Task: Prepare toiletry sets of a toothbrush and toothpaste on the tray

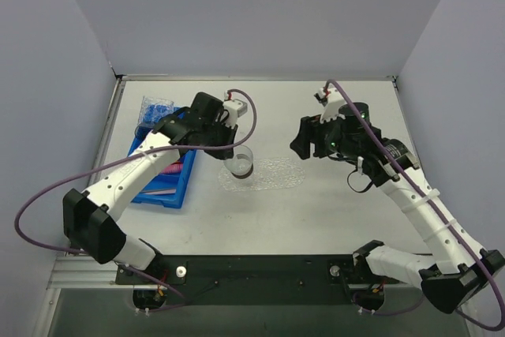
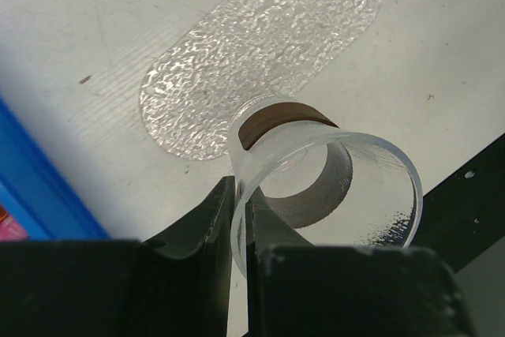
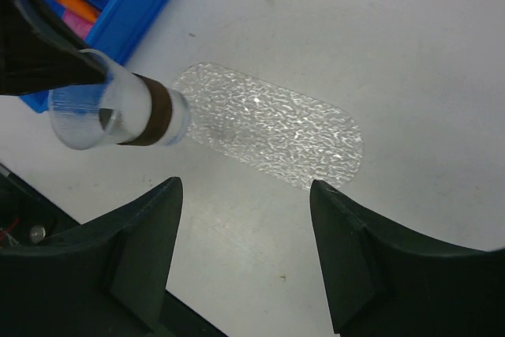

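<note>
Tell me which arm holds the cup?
The left end effector grips the clear cup by its rim; the right end effector is open and empty.

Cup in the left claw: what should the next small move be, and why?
Probably move the cup right, toward the right claw, to hand it over. The left claw pinches the cup's wall at the rim, the cup hangs tilted over the tray's end, and the tray is bare. The right claw is open and holds nothing, so it can take the cup.
</note>
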`<control>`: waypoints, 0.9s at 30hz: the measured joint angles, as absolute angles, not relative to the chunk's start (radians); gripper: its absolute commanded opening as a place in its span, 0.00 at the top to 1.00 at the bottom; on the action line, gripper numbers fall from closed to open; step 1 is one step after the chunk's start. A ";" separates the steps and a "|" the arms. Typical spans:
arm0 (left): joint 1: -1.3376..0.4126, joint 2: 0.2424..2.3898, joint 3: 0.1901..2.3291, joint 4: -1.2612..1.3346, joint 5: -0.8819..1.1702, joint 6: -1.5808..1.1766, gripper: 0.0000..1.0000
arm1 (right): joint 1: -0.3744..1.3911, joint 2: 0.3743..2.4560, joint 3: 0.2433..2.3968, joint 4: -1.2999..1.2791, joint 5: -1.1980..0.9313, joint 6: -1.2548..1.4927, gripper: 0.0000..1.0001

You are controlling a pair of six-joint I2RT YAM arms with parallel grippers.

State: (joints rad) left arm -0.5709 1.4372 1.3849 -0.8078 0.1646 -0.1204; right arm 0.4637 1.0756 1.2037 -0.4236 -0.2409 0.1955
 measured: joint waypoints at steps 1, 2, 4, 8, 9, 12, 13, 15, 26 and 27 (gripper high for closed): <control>-0.590 1.459 1.393 -0.812 0.167 -0.110 1.00 | 0.493 1.088 1.204 -0.423 -0.247 0.202 0.40; -0.608 1.481 1.401 -0.813 0.172 -0.101 1.00 | 0.522 1.102 1.203 -0.421 -0.253 0.210 0.41; -0.634 1.519 1.426 -0.820 0.178 -0.088 1.00 | 0.566 1.126 1.203 -0.411 -0.258 0.225 0.42; -0.663 1.568 1.477 -0.820 0.185 -0.067 1.00 | 0.648 1.162 1.190 -0.363 -0.250 0.262 0.46; -0.667 1.573 1.486 -0.821 0.187 -0.064 1.00 | 0.663 1.163 1.175 -0.343 -0.247 0.271 0.46; -0.675 1.587 1.521 -0.820 0.197 -0.055 1.00 | 0.694 1.165 1.134 -0.294 -0.244 0.293 0.47; -0.677 1.591 1.530 -0.818 0.199 -0.052 1.00 | 0.698 1.169 1.130 -0.291 -0.244 0.297 0.48; -0.685 1.596 1.541 -0.816 0.204 -0.043 1.00 | 0.700 1.180 1.129 -0.278 -0.240 0.303 0.48; -0.740 1.613 1.542 -0.816 0.246 -0.037 1.00 | 0.702 1.211 1.107 -0.219 -0.157 0.297 0.55; -0.740 1.614 1.544 -0.817 0.247 -0.037 1.00 | 0.704 1.215 1.106 -0.218 -0.152 0.292 0.56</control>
State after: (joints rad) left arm -0.7403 1.6142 1.5440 -0.8165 0.2474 -0.0368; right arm 0.7044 1.2148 1.1057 -0.2184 -0.1524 0.2916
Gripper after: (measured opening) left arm 0.168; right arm 0.458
